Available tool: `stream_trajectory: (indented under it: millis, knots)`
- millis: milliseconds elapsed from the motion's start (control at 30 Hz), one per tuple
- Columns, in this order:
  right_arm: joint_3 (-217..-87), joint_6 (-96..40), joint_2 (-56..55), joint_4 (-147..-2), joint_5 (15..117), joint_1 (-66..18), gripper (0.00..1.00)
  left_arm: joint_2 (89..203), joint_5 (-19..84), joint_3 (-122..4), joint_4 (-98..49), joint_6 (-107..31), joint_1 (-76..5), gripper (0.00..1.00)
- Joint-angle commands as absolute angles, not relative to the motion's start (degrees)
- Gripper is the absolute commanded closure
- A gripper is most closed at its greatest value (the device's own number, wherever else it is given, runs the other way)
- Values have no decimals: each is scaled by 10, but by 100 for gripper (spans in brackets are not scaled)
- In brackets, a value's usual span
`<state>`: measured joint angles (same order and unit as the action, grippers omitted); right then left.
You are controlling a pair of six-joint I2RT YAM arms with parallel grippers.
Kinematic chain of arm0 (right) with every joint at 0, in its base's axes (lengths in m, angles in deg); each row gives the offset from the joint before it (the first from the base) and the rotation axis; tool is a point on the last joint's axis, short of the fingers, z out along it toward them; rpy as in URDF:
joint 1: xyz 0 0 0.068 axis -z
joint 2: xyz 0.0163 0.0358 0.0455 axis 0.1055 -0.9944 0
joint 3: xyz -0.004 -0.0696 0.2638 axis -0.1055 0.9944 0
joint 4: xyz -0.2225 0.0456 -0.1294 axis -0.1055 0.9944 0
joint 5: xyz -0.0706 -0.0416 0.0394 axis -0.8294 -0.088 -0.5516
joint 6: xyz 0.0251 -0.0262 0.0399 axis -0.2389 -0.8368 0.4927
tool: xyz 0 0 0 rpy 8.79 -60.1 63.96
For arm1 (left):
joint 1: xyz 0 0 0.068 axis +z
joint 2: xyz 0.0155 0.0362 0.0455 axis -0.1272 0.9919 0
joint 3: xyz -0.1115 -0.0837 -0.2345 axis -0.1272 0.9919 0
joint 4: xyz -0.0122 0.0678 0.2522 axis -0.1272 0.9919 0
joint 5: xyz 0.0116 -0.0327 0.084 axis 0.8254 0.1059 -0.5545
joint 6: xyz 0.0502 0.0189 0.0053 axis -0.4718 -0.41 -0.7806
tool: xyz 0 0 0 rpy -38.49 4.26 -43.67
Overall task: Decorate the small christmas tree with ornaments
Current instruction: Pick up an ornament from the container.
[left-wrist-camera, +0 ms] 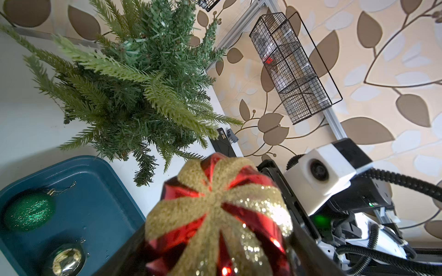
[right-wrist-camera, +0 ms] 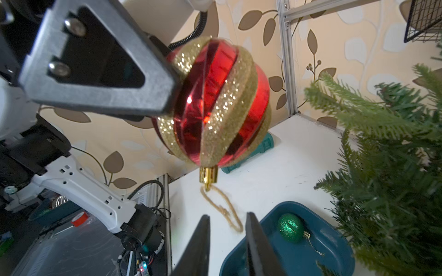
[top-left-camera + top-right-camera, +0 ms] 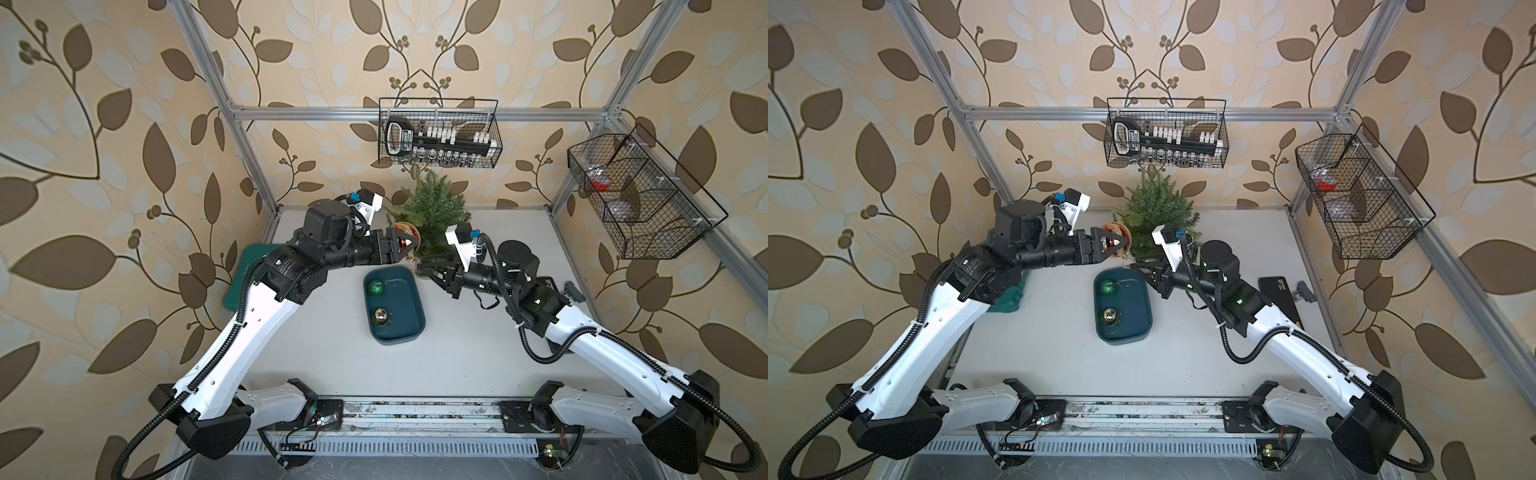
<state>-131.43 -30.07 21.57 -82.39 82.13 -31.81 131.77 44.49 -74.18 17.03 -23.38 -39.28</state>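
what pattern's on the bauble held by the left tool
Shiny red bauble with glittery gold stripes; clearest in the right wrist view.

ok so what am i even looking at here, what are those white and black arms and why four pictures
These are two robot arms mounted at the near edge of a white table, each ending in a two-fingered claw. Two pictures look down from overhead, almost identical; the other two come from cameras on the wrists. On the table stand a small Christmas tree and a blue tray holding a green bauble and a gold bauble. The left claw grips a red and gold bauble beside the tree, its string loop hanging down. The right claw is nearly closed, with that loop between its fingers in its wrist view.
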Motion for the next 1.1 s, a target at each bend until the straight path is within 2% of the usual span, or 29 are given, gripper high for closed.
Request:
stream_trajectory:
  millis: [0, 67, 100, 600, 633, 667, 700, 767, 867, 967, 1067]
  knots:
    - [-1339, -302, 205, -847, 847, -321, 81, 1316, 461, -768, 151, -226, -398, 33]
    - [-1346, -303, 196, -846, 856, -322, 91, 1315, 460, -766, 147, -226, -397, 33]
    - [-1349, -303, 193, -846, 858, -322, 100, 1315, 459, -766, 147, -226, -397, 34]
    - [-1341, -303, 205, -844, 808, -322, 100, 1312, 425, -776, 147, -241, -393, 34]
    - [-1340, -303, 206, -844, 808, -322, 96, 1312, 425, -778, 148, -242, -394, 34]
    - [-1340, -300, 207, -844, 806, -322, 79, 1313, 425, -781, 147, -242, -393, 34]
    - [-1340, -299, 207, -845, 807, -322, 70, 1315, 427, -783, 147, -242, -393, 34]
    - [-1339, -297, 207, -851, 807, -322, 61, 1318, 433, -788, 147, -241, -392, 34]
    - [-1339, -298, 207, -858, 814, -322, 61, 1321, 440, -789, 145, -237, -392, 35]
    - [-1345, -296, 201, -861, 817, -322, 70, 1321, 441, -788, 144, -235, -392, 35]
    - [-1348, -296, 194, -863, 817, -322, 70, 1319, 449, -784, 135, -228, -393, 35]
